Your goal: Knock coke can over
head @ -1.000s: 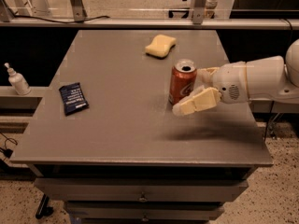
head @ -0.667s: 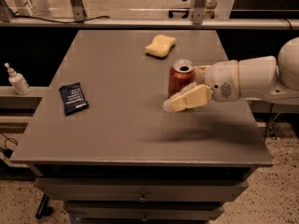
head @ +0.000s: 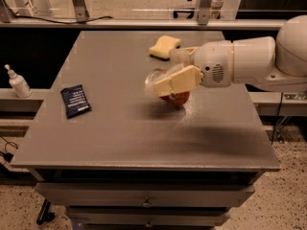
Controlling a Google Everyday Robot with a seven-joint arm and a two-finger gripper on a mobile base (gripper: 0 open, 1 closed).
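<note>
At the near edge, drawers [head: 144, 202]: two shallow fronts with small knobs, under the table's lip at 6 o'clock.
Table [head: 120, 143]: grey and flat-topped. Its near half carries only a dark patch, lying toward 4 o'clock.
Blue packet [head: 76, 100]: lies flat at 9 o'clock from the table's middle, near the left edge and well apart from everything else.
Coke can [head: 177, 98]: just to 3 o'clock of the table's middle. It is off upright and leaning hard, with its silver top toward 10 o'clock. Its red body shows below my near finger.
Gripper [head: 164, 72]: it is at the can, coming in from 3 o'clock. The fingers are spread apart, not clenched. The near finger [head: 176, 80] lies across the front of the can and seems to touch it, and the far finger sits behind it at 12 o'clock. I cannot tell whether the far one touches the can.
Arm [head: 249, 61]: white and thick, reaching in low over the right edge of the table.
White bottle [head: 18, 82]: stands upright on the ledge off the table's left side, at 9 o'clock.
Yellow sponge [head: 164, 46]: on the far part of the table at 12 to 1 o'clock, just beyond my far finger.
Metal frame [head: 79, 4]: upright legs along the far side.
</note>
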